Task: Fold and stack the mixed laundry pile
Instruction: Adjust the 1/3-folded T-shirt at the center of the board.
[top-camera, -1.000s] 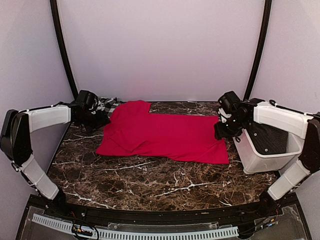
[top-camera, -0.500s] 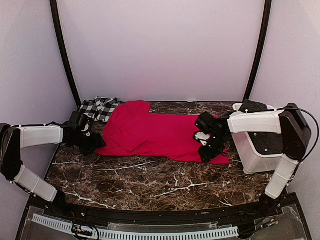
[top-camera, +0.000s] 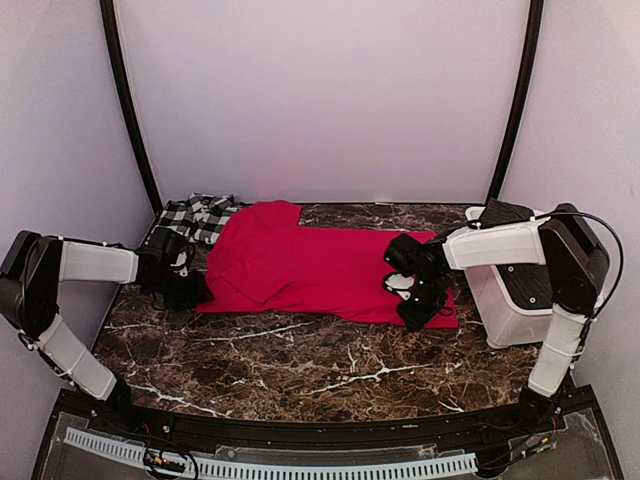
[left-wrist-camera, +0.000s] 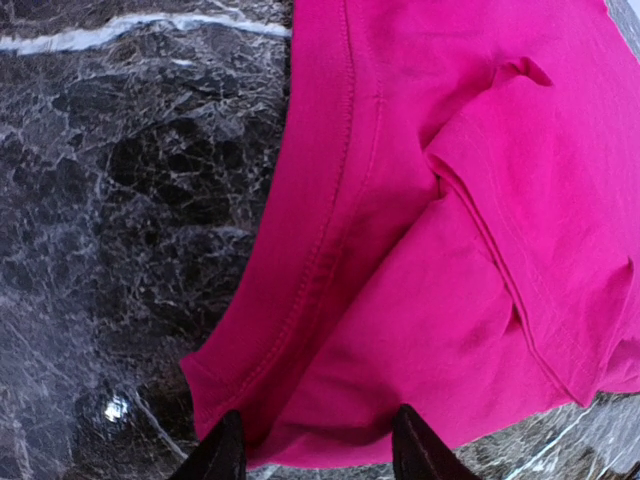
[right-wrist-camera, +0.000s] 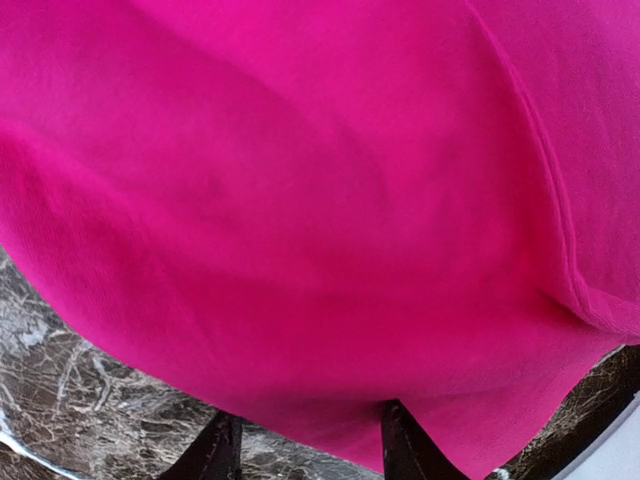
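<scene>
The plain red garment (top-camera: 320, 262) lies spread flat across the back middle of the marble table (top-camera: 300, 360). The black-and-white checked garment (top-camera: 200, 215) lies bunched at the back left, touching the red one's left end. My left gripper (top-camera: 190, 290) is low at the red garment's front left corner. In the left wrist view the gripper (left-wrist-camera: 320, 455) is open, its fingertips astride the hem of the red cloth (left-wrist-camera: 450, 250). My right gripper (top-camera: 420, 305) is at the front right edge. In the right wrist view it (right-wrist-camera: 308, 450) is open over the red cloth's (right-wrist-camera: 300, 200) edge.
A white plastic bin (top-camera: 520, 305) stands at the right edge of the table, just right of the right gripper. Dark curved poles rise at the back left and back right. Bare marble lies in front of the red garment.
My right gripper has swung from beside the bin down onto the red garment's front right edge. My left gripper has moved from the checked garment forward to the red garment's front left corner.
</scene>
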